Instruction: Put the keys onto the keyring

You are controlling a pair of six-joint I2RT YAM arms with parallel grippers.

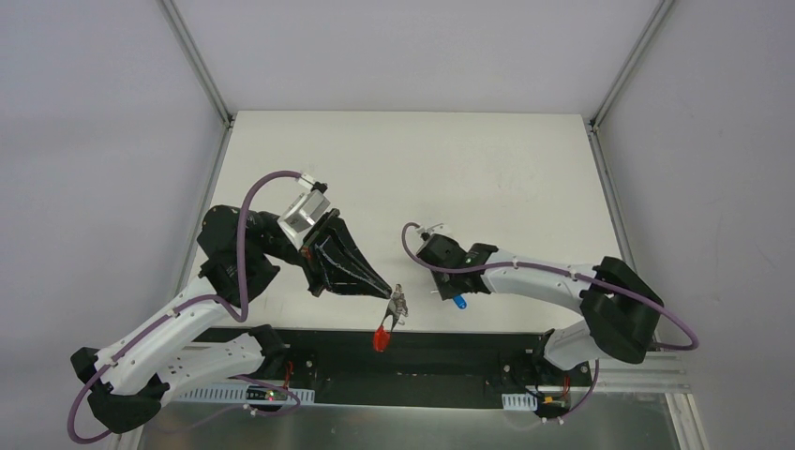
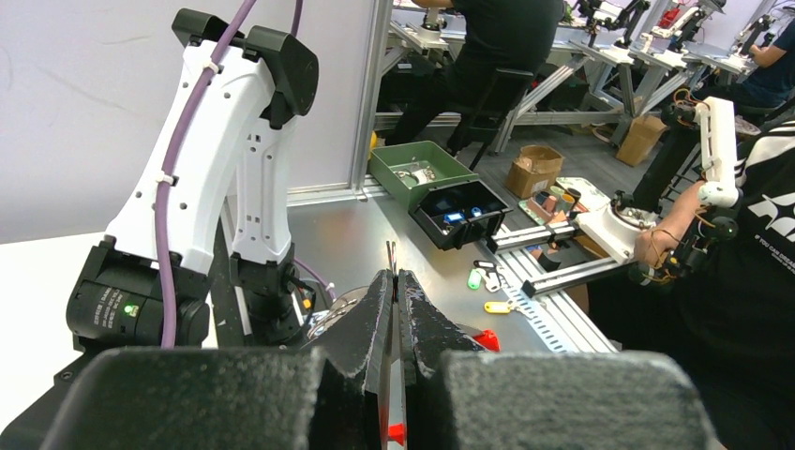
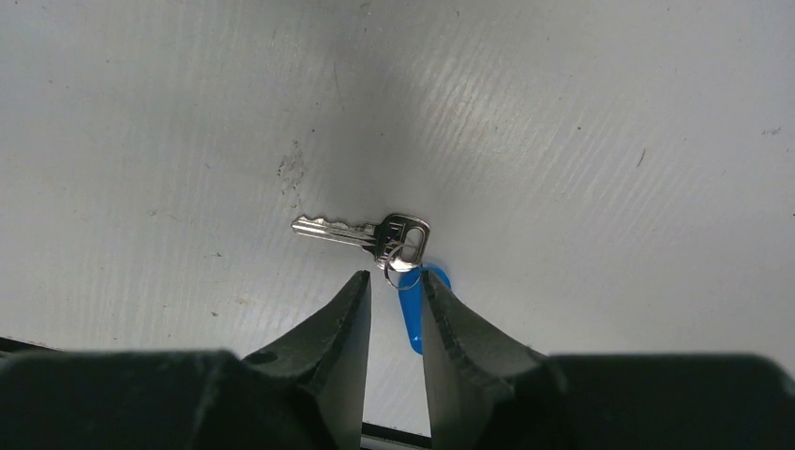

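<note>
Two small things matter here, and both are light and fiddly. The left gripper (image 1: 387,293) is shut tight on the keyring (image 1: 400,303), holding it up off the table (image 1: 422,169) near the front edge. The thin silver rings stick out at its tip and the red strip (image 1: 381,336) dangles below. Those wire rings look hard and springy, and I think they would slide or twist if held loosely, so a firm pinch on the rings near the strip seems best. The right gripper (image 3: 394,279) is down low over the table with its fingers a little apart. I can see bare table in the gap, so it is not squeezing anything yet. The key (image 3: 347,231) lies flat just past its fingertips, pointing left. The blue tag (image 3: 411,323) is joined to the key by a small ring (image 3: 405,272) and runs back under the right-hand finger. The key is thin, smooth metal and probably slippery and hard to lift from flat. The plastic tag is fatter and less slick, so I would grab there.
</note>
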